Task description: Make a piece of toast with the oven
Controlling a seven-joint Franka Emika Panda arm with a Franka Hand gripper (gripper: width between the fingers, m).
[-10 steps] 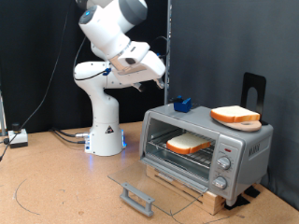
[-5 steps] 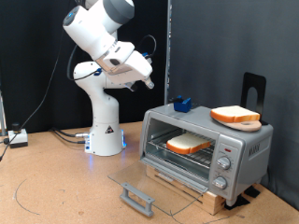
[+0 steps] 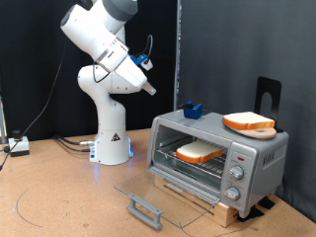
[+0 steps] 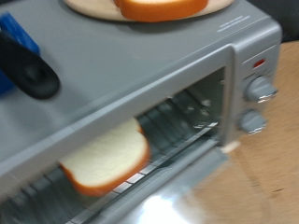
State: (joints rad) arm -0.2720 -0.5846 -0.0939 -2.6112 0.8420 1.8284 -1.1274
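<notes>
The silver-grey oven [image 3: 265, 150] stands at the exterior view's right with its glass door [image 3: 163, 191] folded down flat. A pale slice of toast [image 3: 200, 152] lies on the wire rack inside; the wrist view shows it there too [image 4: 106, 159]. A second slice [image 3: 248, 122] rests on a wooden board on the oven's top [image 4: 154, 7]. My gripper [image 3: 148, 87] hangs high in the air, up and to the exterior view's left of the oven, with nothing visible between its fingers.
A small blue object [image 3: 192, 109] sits on the oven's top at its left end [image 4: 19, 51]. Round knobs [image 4: 258, 91] line the oven's side panel. The door handle [image 3: 145, 209] juts forward over the table. A black stand [image 3: 267, 96] rises behind the oven.
My arm has swung up and to the exterior view's left, away from the oven. The toast in the oven and the open door have not moved.
</notes>
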